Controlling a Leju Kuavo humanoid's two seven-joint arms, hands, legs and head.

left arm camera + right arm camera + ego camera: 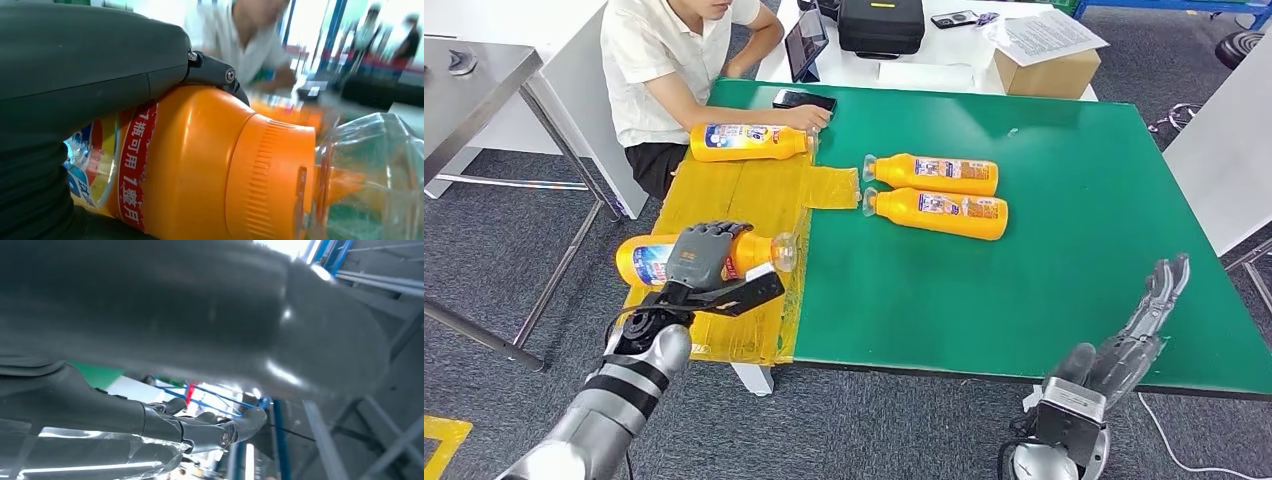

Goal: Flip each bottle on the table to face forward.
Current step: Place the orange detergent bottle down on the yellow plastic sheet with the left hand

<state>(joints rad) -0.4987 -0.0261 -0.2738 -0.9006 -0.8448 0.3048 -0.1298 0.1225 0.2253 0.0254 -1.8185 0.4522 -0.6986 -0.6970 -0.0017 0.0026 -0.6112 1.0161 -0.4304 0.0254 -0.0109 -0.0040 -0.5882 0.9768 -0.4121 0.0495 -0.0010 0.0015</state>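
Several orange bottles with clear caps lie on their sides. My left hand [709, 265] grips the nearest bottle [646, 260] in the air above the yellow mat [734, 195] at the table's left front; the left wrist view shows its orange shoulder [200, 165] and clear cap [370, 175] under my fingers [215, 72]. Another bottle [749, 142] lies at the mat's far end, touched by a person's hand. Two more bottles [934, 173] [939, 213] lie side by side on the green table [1044, 270]. My right hand [1139, 335] hovers at the front right edge, fingers stretched out, holding nothing; its fingers [200, 432] show close up.
A person [679, 60] in a white shirt sits at the far left corner, one hand by a phone [804, 99]. A white table behind carries a black case [881, 25], a cardboard box [1049, 72] and papers. A grey metal table [474, 80] stands left.
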